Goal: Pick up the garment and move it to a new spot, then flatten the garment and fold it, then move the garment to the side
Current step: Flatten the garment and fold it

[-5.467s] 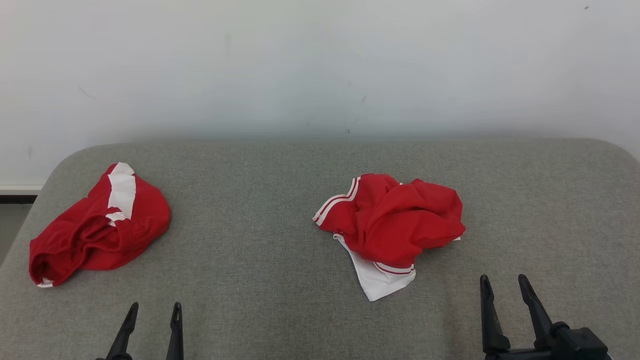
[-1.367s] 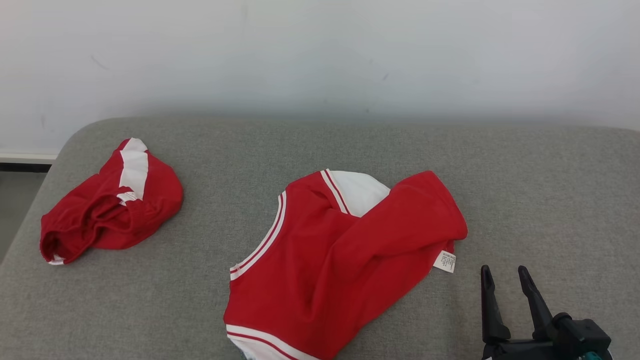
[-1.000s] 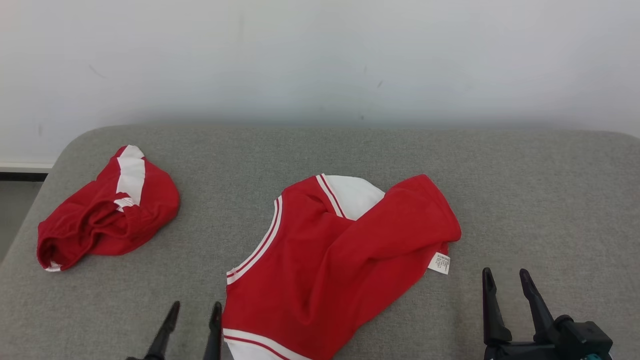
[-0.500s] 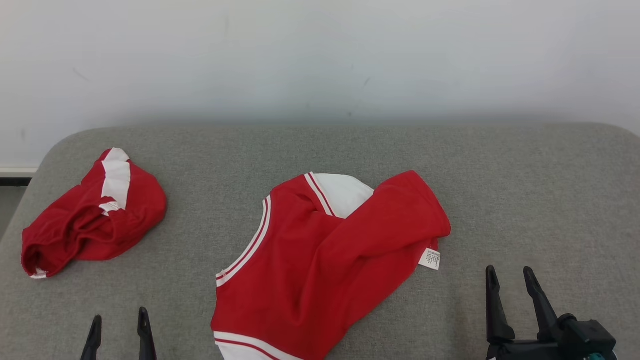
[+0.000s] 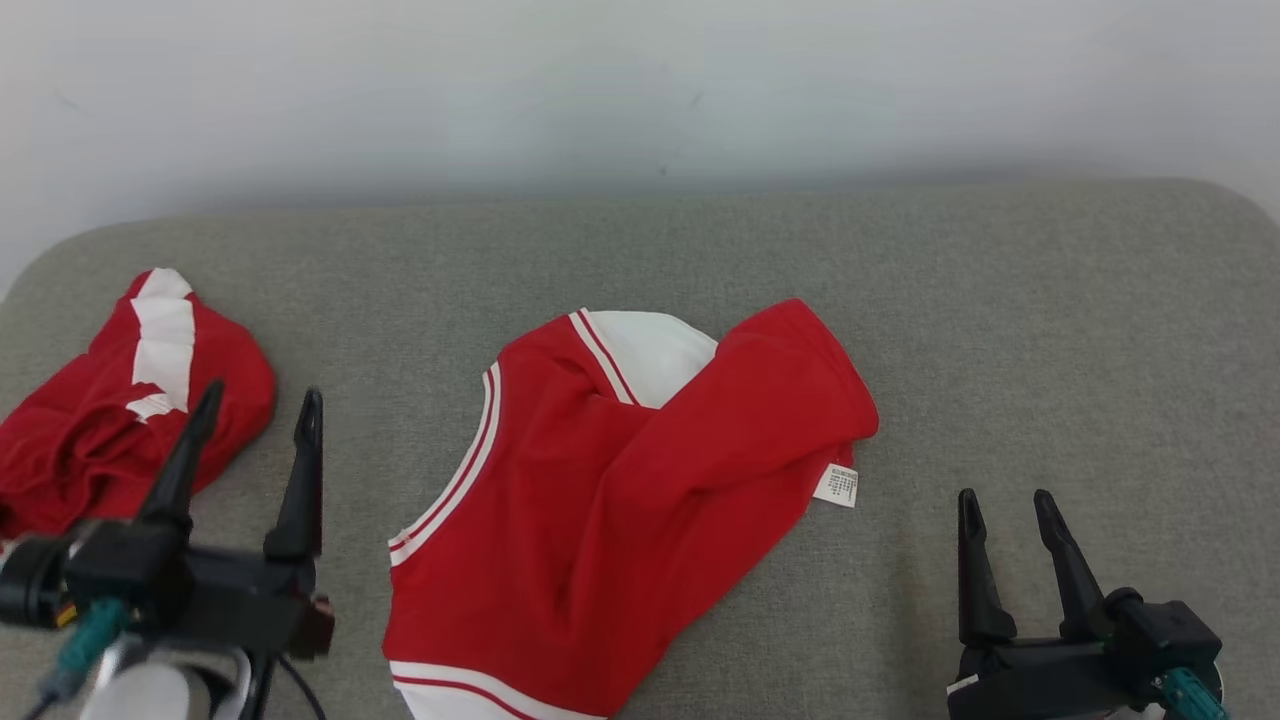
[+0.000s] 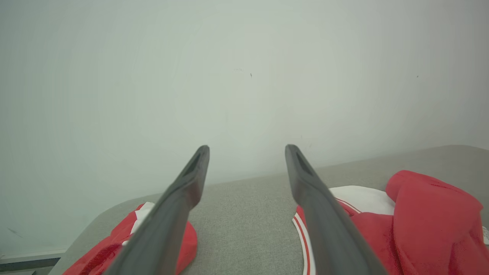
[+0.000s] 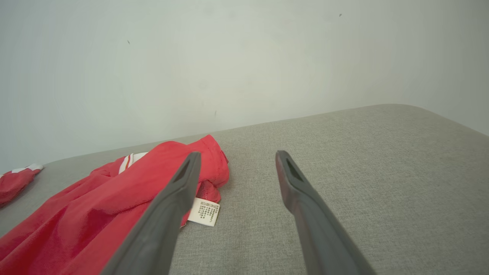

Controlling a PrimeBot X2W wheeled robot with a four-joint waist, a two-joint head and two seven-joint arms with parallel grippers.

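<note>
While the red garment [image 5: 620, 500] is lying partly spread at the middle of the grey padded surface [image 5: 1000, 330], the left gripper [image 5: 262, 392] is being held with fingers apart and empty between it and a bunched red garment [image 5: 100, 440]. The right gripper [image 5: 1004, 497] is likewise being held apart and empty, near the garment's white label [image 5: 838, 485].

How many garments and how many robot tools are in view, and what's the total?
Garments: 2, the spread garment and the bunched garment
Tools: 2, the left tool and the right tool, both open
Total: 4
</note>
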